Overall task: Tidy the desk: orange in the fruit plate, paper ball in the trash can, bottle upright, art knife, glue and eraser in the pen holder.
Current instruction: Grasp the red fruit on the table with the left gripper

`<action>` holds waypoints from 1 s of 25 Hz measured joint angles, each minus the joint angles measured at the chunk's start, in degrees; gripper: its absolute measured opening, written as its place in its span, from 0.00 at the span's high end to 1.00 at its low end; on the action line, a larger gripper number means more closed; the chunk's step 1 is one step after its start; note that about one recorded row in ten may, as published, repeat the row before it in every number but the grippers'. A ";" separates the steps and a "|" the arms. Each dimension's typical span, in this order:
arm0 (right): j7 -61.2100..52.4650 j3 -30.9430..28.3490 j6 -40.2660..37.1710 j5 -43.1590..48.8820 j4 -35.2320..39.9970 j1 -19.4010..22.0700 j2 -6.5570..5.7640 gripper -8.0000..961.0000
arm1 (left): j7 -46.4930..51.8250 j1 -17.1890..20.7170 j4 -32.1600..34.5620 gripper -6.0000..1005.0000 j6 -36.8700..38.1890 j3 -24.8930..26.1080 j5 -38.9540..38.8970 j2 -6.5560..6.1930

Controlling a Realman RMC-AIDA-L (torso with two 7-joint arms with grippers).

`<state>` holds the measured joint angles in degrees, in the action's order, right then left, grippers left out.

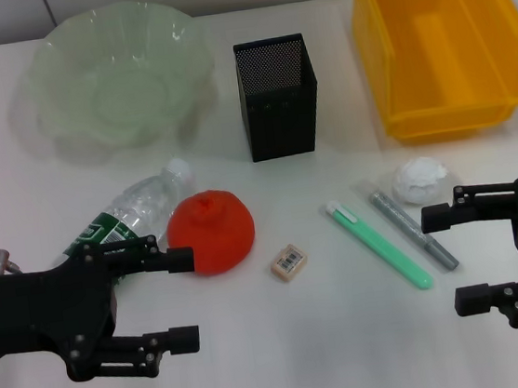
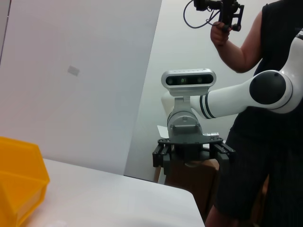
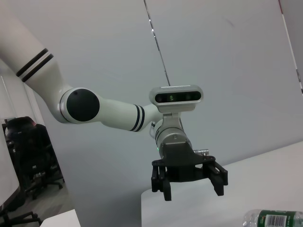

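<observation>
1. We are seeing the white table (image 1: 501, 344) carrying everything, with the yellow trash can (image 1: 438, 38) sitting at about 2 o'clock from the middle of the head view, nothing showing inside it.
2. The fruit plate (image 1: 114, 75) is resting at about 11 o'clock, its ruffled bowl holding nothing that we can see.
3. The left gripper (image 1: 185, 299) is hovering at 8 o'clock, its fingers spread wide and grasping nothing — the upper finger is reaching just in front of the orange and overlapping the bottle's label end.
4. The right gripper (image 1: 454, 258) is waiting at 4 o'clock, likewise released, with its fingers pointing toward the middle and its upper finger close below the paper ball.
5. The pen holder (image 1: 278, 96) is standing upright at 12 o'clock, between plate and can.
6. The bottle (image 1: 139, 212) is lying on its side at 9 o'clock, cap pointing toward the pen holder.
7. The orange (image 1: 212, 232) is sitting just beside the bottle, near centre.
8. The art knife (image 1: 377, 244) — green, slim — is lying at 4 o'clock, and the grey glue (image 1: 413, 230) pen is lying beside it, roughly parallel.
9. The paper ball (image 1: 421, 178) is resting at 3 o'clock, in front of the can.
10. The eraser (image 1: 288, 262) is lying at 6 o'clock, between orange and knife.
</observation>
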<state>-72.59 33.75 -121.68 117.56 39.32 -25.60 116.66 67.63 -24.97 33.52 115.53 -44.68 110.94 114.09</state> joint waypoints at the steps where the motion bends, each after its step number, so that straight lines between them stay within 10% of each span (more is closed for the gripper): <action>1: 0.00 0.00 -0.01 0.01 0.00 0.02 0.00 0.13 | 0.00 0.00 0.00 0.22 -0.01 -0.01 -0.10 0.00; 17: 0.00 -0.53 3.12 0.04 -0.01 1.06 0.01 0.13 | 3.46 0.32 1.11 0.22 -0.73 2.38 -1.46 -0.60; 25: 0.00 -2.43 8.03 -0.63 -0.30 4.21 0.19 0.13 | 17.22 -1.04 14.26 0.22 -9.53 4.76 3.37 -1.33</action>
<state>-72.59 31.32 -113.65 116.93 39.02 -21.39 116.85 84.85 -26.00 47.78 106.00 -39.92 114.31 112.75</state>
